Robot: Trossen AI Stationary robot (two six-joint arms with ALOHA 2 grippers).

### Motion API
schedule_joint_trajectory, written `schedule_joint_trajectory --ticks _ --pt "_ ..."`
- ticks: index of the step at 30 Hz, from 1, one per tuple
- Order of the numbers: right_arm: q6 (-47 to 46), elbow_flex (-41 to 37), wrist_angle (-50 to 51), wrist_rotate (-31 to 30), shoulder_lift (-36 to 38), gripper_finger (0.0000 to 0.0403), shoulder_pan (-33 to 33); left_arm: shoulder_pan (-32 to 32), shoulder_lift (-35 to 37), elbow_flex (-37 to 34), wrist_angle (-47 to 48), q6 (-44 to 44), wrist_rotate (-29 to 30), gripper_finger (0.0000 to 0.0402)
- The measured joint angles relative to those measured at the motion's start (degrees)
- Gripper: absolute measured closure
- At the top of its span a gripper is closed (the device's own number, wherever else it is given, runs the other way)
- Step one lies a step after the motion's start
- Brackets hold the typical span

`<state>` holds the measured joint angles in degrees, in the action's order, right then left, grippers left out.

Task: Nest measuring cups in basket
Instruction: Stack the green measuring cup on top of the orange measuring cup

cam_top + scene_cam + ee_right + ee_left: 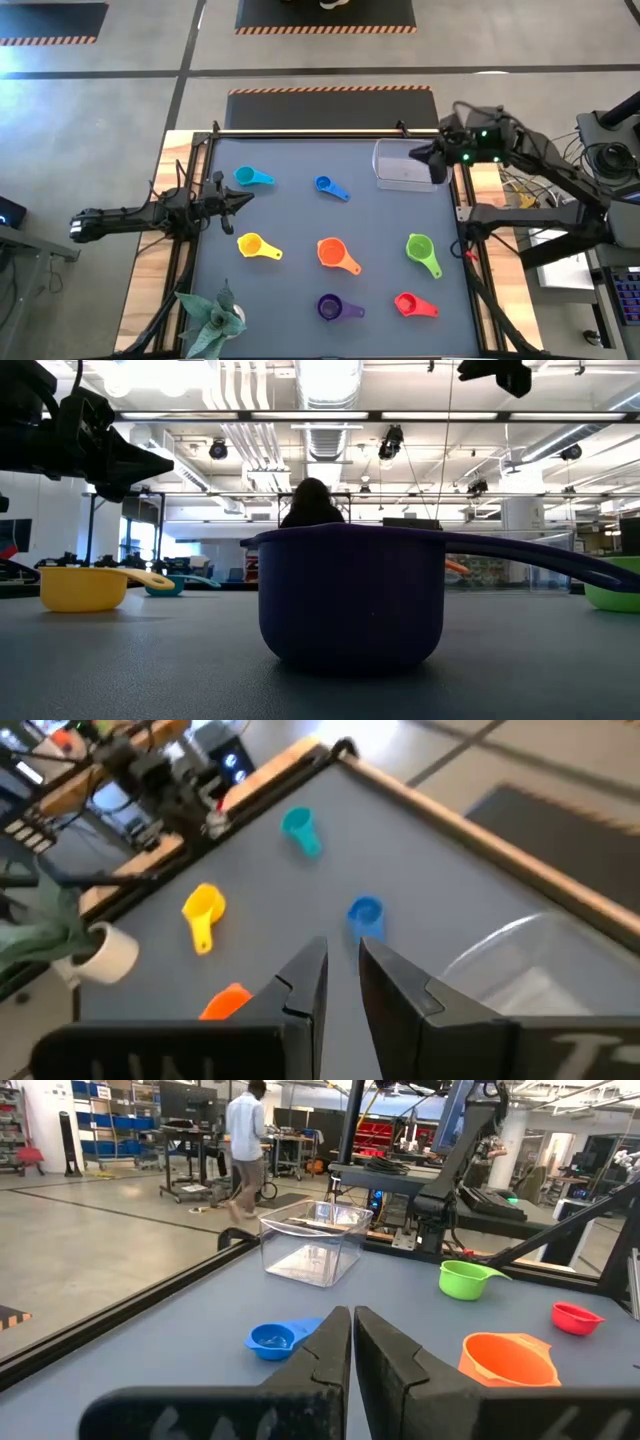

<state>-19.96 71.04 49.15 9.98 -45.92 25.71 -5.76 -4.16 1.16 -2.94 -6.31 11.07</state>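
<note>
Overhead, left gripper is held well above the desk's left edge, fingers clenched on nothing, aimed between the blue and orange cups. Right gripper hovers over the basket at the far right corner, fingers nearly together, empty. Blue, yellow, orange, green, purple and red cups lie scattered apart; a plant stands at the near left corner.

Low view: the purple cup fills the foreground on the grey desk, under ceiling lights.

Left wrist: a person walks beyond the basket.
</note>
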Motion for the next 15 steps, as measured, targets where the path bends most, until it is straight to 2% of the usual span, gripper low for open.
schedule_joint_trajectory --ticks 10,15 --pt "-7.86 -9.84 -0.18 -1.56 1.1 0.0351 -13.29 -0.01 0.01 0.01 -0.01 -0.01 0.0 0.0402" --pt "-12.99 -14.46 -0.5 -7.13 0.72 0.0351 -21.18 0.0 0.0 0.01 -0.01 -0.01 0.0 0.0402"
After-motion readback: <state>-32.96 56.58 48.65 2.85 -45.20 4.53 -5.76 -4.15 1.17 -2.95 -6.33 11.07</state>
